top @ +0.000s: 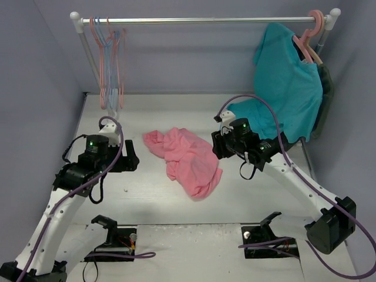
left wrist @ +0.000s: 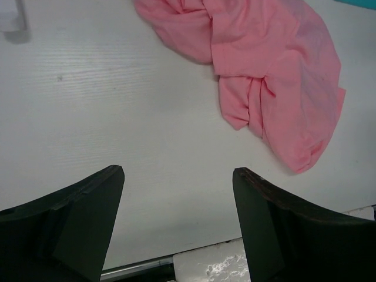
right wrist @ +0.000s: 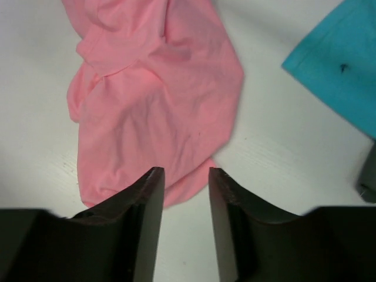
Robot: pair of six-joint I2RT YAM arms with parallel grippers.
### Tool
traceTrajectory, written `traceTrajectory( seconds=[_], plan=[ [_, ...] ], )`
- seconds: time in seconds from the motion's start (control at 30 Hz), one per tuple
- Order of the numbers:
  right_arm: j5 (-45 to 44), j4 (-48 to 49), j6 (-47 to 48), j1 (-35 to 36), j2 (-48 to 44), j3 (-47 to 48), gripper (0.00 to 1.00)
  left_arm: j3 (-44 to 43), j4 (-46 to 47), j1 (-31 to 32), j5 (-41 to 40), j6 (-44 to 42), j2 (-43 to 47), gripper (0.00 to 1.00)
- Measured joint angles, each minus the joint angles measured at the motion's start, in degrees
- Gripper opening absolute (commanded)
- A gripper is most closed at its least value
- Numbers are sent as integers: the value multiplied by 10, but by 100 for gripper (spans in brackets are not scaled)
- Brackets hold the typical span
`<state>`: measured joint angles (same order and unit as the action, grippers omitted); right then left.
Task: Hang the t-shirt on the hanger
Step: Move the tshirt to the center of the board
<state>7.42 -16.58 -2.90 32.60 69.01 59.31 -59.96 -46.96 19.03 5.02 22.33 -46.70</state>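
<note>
T-shirt [top: 185, 155]: crumpled pink heap lying on table [top: 147, 200], between the two arms. Long axis diagonal in top view, far-left to near-right; can't tell which end is the collar.
Hanger [top: 101, 76]: hangs on rail [top: 205, 20], far left, among blue hangers [top: 116, 53], well apart from T-shirt.
Left gripper [left wrist: 179, 176]: jaws wide, empty, over bare table beside T-shirt.
Right gripper [right wrist: 185, 173]: narrow gap, nothing held, tips over T-shirt's edge; contact can't be told.

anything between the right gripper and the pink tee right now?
Nothing visible. In the right wrist view the right gripper points straight at the near edge of the t-shirt, jaws slightly apart, only bare table around. The teal shirt is off to the side.
</note>
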Motion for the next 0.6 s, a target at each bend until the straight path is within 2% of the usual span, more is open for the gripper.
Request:
traceTrajectory(
  seconds=[0.07,0.27,0.3,0.47,0.6],
  plan=[
    [1,-2,-13,0,3,-10,33,21,10,0,5,11,-13,75],
    [19,57,-48,30,72,-6,51,57,50,0,11,54,-88,75],
    [20,68,-52,45,94,-2,54,65,63,0,12,61,-100,75],
    [9,92,-73,117,235,52,57,92,92,0,27,95,-140,74],
    [-27,98,-78,167,324,89,60,97,103,0,31,106,-135,74]
  ],
)
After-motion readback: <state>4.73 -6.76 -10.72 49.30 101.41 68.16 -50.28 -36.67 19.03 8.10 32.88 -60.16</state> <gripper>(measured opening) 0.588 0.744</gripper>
